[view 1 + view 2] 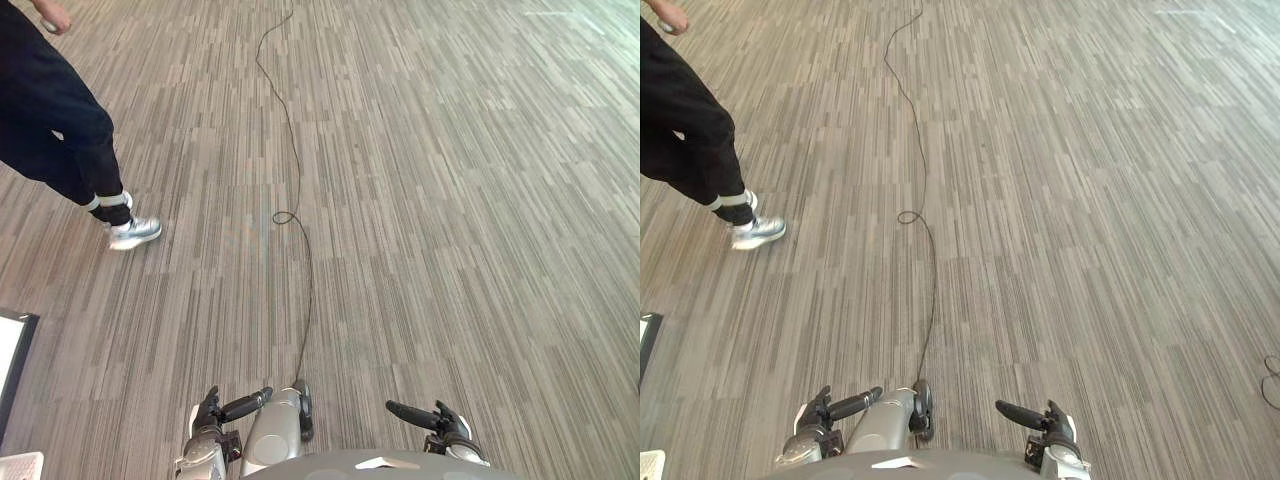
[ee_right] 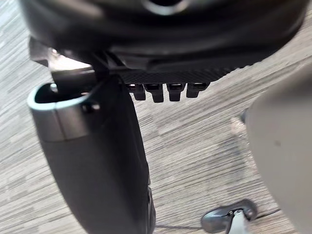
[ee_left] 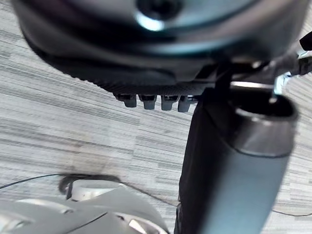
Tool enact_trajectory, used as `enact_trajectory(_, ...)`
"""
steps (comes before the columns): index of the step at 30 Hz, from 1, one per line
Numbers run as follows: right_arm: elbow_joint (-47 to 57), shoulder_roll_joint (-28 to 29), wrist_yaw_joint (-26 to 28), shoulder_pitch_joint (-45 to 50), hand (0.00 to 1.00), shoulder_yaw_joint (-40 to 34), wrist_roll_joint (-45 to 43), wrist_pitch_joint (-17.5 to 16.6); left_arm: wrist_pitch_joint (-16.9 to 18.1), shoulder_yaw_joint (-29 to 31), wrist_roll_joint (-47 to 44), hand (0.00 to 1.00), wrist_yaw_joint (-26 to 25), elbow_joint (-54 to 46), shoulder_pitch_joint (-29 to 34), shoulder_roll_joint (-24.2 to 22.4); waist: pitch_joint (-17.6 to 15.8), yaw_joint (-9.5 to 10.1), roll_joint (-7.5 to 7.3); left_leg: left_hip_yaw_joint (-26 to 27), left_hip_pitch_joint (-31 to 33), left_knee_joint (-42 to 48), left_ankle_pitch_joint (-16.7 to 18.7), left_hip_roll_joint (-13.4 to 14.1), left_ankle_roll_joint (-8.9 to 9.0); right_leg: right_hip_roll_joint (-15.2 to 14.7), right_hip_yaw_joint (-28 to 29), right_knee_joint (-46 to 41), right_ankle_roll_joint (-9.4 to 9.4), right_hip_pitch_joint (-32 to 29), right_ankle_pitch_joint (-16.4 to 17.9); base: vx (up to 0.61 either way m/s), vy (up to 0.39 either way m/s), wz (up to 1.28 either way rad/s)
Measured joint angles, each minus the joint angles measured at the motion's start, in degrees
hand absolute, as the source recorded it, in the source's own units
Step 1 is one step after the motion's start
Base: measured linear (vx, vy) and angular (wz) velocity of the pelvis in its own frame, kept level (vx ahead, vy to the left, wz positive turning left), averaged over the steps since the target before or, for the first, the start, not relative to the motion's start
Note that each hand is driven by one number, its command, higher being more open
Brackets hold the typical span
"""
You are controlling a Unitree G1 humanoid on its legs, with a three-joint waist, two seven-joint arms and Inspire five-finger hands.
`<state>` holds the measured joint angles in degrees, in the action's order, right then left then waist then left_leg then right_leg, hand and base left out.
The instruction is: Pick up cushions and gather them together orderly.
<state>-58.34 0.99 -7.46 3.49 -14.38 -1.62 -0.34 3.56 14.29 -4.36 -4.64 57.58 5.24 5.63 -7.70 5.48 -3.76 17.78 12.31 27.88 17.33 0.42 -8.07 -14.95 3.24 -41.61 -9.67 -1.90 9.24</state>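
Two hands are being held low at the near edge of the head views, well apart from each other, above a striped grey floor (image 1: 450, 200). The left hand (image 1: 212, 415) is being carried at the lower left, with one dark digit being pointed straight inward toward the other hand. The right hand (image 1: 445, 425) is being carried at the lower right in a mirrored pose, its dark digit being pointed inward as well.

In the left wrist view, the fingers (image 3: 151, 101) are being shown as a short, even row below the palm, and the thumb (image 3: 229, 161) is being held out straight, apart from them. Floor, a dark cable and part of the robot's own pale body are being seen past them, and nothing is being gripped. In the right wrist view the same loose, spread pose is being kept: fingers (image 2: 165, 90) in a row, thumb (image 2: 97, 161) standing clear, nothing held.

Farther off to the left, a person's dark trouser leg (image 1: 60, 140) and a silver shoe (image 1: 135, 232) are being shown on the floor. A white panel with a dark frame (image 1: 12, 350) is being cut off by the left edge.
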Motion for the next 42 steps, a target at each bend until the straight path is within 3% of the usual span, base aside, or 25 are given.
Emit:
enact_trajectory(1, 0.4, -0.1, 0.1, 0.0, 1.00, -0.2, 0.6, 0.0, -0.1, -0.6, 0.1, 1.00, 0.0, 0.1, 0.0, 0.2, 0.0, -0.14, -0.04, 0.1, -3.1, -1.7, 0.9, -0.8, 0.31, -0.8, 0.0, -10.2, 0.24, -4.4, -3.2, 0.44, 0.210, -0.05)
enact_trajectory(3, 1.4, -0.2, 0.0, 0.0, 1.00, -0.3, 0.9, -0.5, -0.4, -0.6, 0.5, 1.00, 0.0, 0.1, 0.0, 0.2, -0.2, -0.83, 0.29, 0.0, -7.9, -4.7, 1.4, -1.6, 0.47, -1.3, -2.9, -18.7, 2.11, -8.7, -2.5, 0.42, 0.114, -0.02)
enact_trajectory(4, 2.1, -0.1, 0.0, 0.0, 1.00, -0.3, 1.6, -1.1, -0.5, -0.6, 0.4, 1.00, 0.0, 0.3, 0.1, 0.1, -0.3, -1.99, 0.54, -0.6, -14.4, -9.5, 1.5, -1.5, 0.64, 0.0, -8.2, -22.5, 5.69, -13.6, 0.6, 0.49, 0.059, 0.02)
enact_trajectory(7, 2.5, -0.7, 0.0, -0.5, 1.00, -0.7, 1.6, -1.4, -0.5, -0.6, 0.4, 1.00, 0.1, 1.0, -1.0, -0.6, -1.2, -2.88, 1.24, -1.1, -20.3, -13.8, 1.8, -0.8, 1.02, 2.4, -14.8, -17.6, 7.45, -18.9, 4.0, 0.36, -0.011, 0.06)
enact_trajectory(9, 2.5, -1.1, 0.1, -1.4, 1.00, -3.1, 1.3, -1.7, -0.5, -1.2, 0.4, 1.00, 0.2, 2.5, -2.6, -2.7, -1.8, -3.80, 1.99, -1.4, -25.9, -18.4, 1.9, 0.0, 1.03, 6.6, -19.9, -0.9, 8.37, -23.7, 3.7, 0.46, -0.048, 0.10)
enact_trajectory(10, 2.5, -1.2, 0.1, -1.5, 1.00, -3.1, 1.3, -1.7, -0.5, -1.2, 0.4, 1.00, 0.2, 2.5, -2.7, -2.7, -1.8, -3.85, 1.99, -1.4, -26.0, -18.5, 1.9, 0.0, 1.03, 6.7, -19.9, -0.5, 8.36, -23.7, 3.7, 0.50, -0.091, 0.39)
enact_trajectory(11, 2.3, -1.3, 0.1, -2.3, 1.00, -3.3, 1.4, -1.6, -0.5, -2.8, 0.6, 1.00, 1.0, 3.1, -3.0, -2.6, -2.1, -5.35, 1.83, -3.4, -28.4, -19.9, 1.9, 0.3, 1.04, 9.3, -19.7, 13.5, 7.57, -24.2, -0.6, 0.66, -0.220, 0.71)
enact_trajectory(12, 1.3, -1.5, 0.2, -2.3, 1.00, -3.8, 1.4, -1.3, -0.5, -4.4, 0.9, 1.00, 1.5, 3.8, -2.9, -2.1, -2.4, -6.40, 1.53, -6.7, -30.7, -20.7, 2.0, -0.2, 1.28, 10.8, -18.0, 20.7, 8.90, -22.8, -9.2, 0.56, -0.205, 0.81)
enact_trajectory(13, 1.0, -1.8, 0.2, -2.4, 1.00, -3.8, 1.4, -1.2, -0.5, -4.4, 1.1, 1.00, 1.4, 4.1, -3.0, -2.2, -2.4, -6.58, 1.67, -7.9, -31.4, -20.7, 2.0, -0.1, 1.38, 11.2, -17.4, 20.9, 10.44, -22.1, -12.5, 0.74, -0.299, 0.56)
enact_trajectory(14, 0.2, -3.4, 0.5, -2.9, 1.00, -4.5, 1.6, -1.0, -0.5, -3.8, 1.6, 1.00, 1.5, 5.1, -4.0, -3.9, -2.6, -5.78, 4.30, -11.0, -32.0, -18.8, 1.2, 2.5, 2.88, 12.6, -18.2, 17.3, 14.07, -21.9, -9.4, 0.51, -0.208, 0.21)
enact_trajectory(17, 1.2, -3.4, 0.7, -3.1, 1.00, -5.9, 1.6, -0.9, -0.6, -1.8, 2.7, 1.00, 1.7, 5.0, -3.9, -5.1, -3.1, -6.01, 6.68, -15.3, -26.6, -0.4, -3.1, 5.7, 10.26, 14.8, -19.3, 14.0, 15.26, -18.7, -1.9, 0.70, -0.270, 0.03)
enact_trajectory(18, 1.3, -3.3, 0.6, -3.0, 1.00, -5.5, 1.6, -0.9, -0.6, -1.7, 2.8, 1.00, 1.7, 4.6, -3.9, -5.3, -3.5, -5.83, 7.26, -17.3, -21.2, 13.5, -7.1, 7.0, 16.64, 16.4, -19.1, 15.8, 15.54, -15.5, -0.8, 0.56, -0.174, -0.11)
enact_trajectory(19, 1.2, -3.2, 0.5, -3.0, 1.00, -4.0, 1.6, -0.7, -0.5, -1.3, 2.9, 1.00, 1.8, 3.3, -3.8, -5.3, -3.8, -5.75, 7.64, -16.9, -14.9, 27.0, -7.9, 9.1, 19.70, 18.3, -18.9, 19.0, 15.84, -10.6, -0.2, 0.55, -0.170, -0.11)
enact_trajectory(21, 1.2, -2.4, 0.5, -2.8, 1.00, -2.2, 1.6, -0.5, -0.4, -1.0, 2.9, 1.00, 1.9, 1.9, -3.8, -5.2, -4.6, -5.55, 7.07, -15.1, -9.3, 35.5, -6.9, 10.8, 18.44, 19.5, -18.5, 23.1, 16.08, -4.2, 0.4, 0.56, -0.150, -0.11)
enact_trajectory(23, 1.1, -2.0, 0.5, -2.6, 1.00, 0.0, 1.5, -0.3, -0.2, -0.5, 2.8, 1.00, 2.0, -0.7, -3.8, -4.9, -4.8, -4.42, 5.45, -11.3, -1.5, 35.2, -4.9, 11.3, 14.86, 19.8, -16.9, 28.4, 15.63, 2.7, 1.0, 0.41, -0.076, -0.20)
enact_trajectory(25, 1.1, -1.6, 0.5, -2.5, 1.00, -0.1, 1.5, -0.1, 0.2, -0.4, 2.4, 1.00, 2.1, -2.5, -3.9, -5.3, -4.8, -3.01, 4.93, -8.4, 3.6, 23.9, -2.7, 11.3, 11.59, 19.6, -15.3, 32.5, 14.49, 8.2, 1.2, 0.45, -0.009, -0.28)
enact_trajectory(28, 1.1, -1.2, -0.2, -2.6, 1.00, 0.3, 1.5, 0.1, 0.9, 0.2, 1.9, 1.00, 2.1, -2.9, -4.0, -5.6, -4.9, -2.40, 4.75, -7.6, 6.1, 4.1, -3.5, 9.7, 11.68, 18.0, -13.3, 35.4, 12.21, 13.3, 2.7, 0.53, 0.105, -0.35)
enact_trajectory(30, 1.0, -1.0, -0.4, -2.6, 1.00, 1.8, 1.5, 0.2, 1.4, 0.6, 0.8, 1.00, 2.0, -2.9, -4.0, -5.7, -4.8, -1.77, 4.42, -10.0, 7.8, -7.9, -9.6, 7.7, 13.07, 15.6, -10.5, 35.7, 9.41, 15.2, 5.3, 0.59, 0.233, -0.56)
enact_trajectory(32, 0.6, -0.4, -0.4, -2.6, 1.00, 2.7, 1.5, 0.3, 1.4, 0.6, -0.2, 1.00, 1.9, -2.9, -4.0, -5.5, -4.0, -0.02, 4.13, -10.7, 7.9, -7.7, -17.4, 6.4, 14.10, 13.0, -5.8, 35.4, 7.58, 16.1, 6.8, 0.55, 0.280, -0.89)
enact_trajectory(33, 0.5, 0.0, -0.4, -2.7, 1.00, 2.6, 1.5, 0.3, 1.4, 0.6, -0.2, 1.00, 1.9, -3.0, -4.1, -5.3, -3.9, 0.13, 3.74, -10.5, 8.2, -6.6, -16.7, 6.1, 13.35, 12.4, -5.2, 34.9, 7.56, 16.0, 6.7, 0.86, 0.454, -0.84)
enact_trajectory(35, 0.1, 1.6, -0.1, -2.6, 1.00, 2.2, 1.6, 0.4, 1.4, 0.7, -0.3, 1.00, 1.5, -3.3, -4.2, -4.5, -3.4, 0.29, 1.65, -7.4, 7.8, -1.6, -12.3, 5.5, 7.81, 9.9, -2.2, 28.4, 6.52, 13.8, 6.6, 0.64, 0.356, -0.60)
enact_trajectory(36, 0.2, 2.2, -0.1, -2.6, 1.00, 2.1, 1.6, 0.4, 1.3, 0.7, -0.4, 1.00, 1.2, -3.0, -4.2, -4.1, -3.3, 0.66, 0.78, -5.0, 5.3, 0.6, -10.0, 5.3, 3.79, 8.5, -0.4, 17.1, 6.04, 10.2, 6.7, 0.52, 0.333, -0.84)
enact_trajectory(37, 0.3, 2.7, 0.1, -2.6, 1.00, 2.4, 1.7, 0.3, 1.3, 0.6, -0.5, 1.00, 1.2, -2.3, -4.3, -3.5, -3.2, 0.54, -0.30, -3.2, 2.6, 0.6, -8.5, 4.5, 2.82, 6.9, 0.1, 5.4, 3.76, 5.5, 4.9, 0.41, 0.269, -0.80)
enact_trajectory(39, 1.7, 2.6, 0.7, -2.6, 1.00, 2.8, 1.8, -0.3, 0.7, 0.2, -0.5, 1.00, 1.1, -0.7, -4.8, -2.9, -3.1, -0.56, -0.71, -2.4, -2.9, -0.7, -4.9, 2.8, 1.48, 4.1, -1.3, -12.3, 2.91, -3.0, 2.8, 0.39, 0.249, -0.55)
enact_trajectory(42, 4.3, 2.7, 0.8, -2.4, 1.00, 2.9, 2.0, -2.3, -0.1, -0.3, -0.1, 1.00, 0.7, 0.2, -4.5, -2.7, -3.3, -2.33, -0.26, -1.0, -13.3, -5.8, -0.2, 2.1, 0.67, 4.7, -8.8, -18.4, 6.13, -12.8, 4.8, 0.53, 0.226, -0.41)
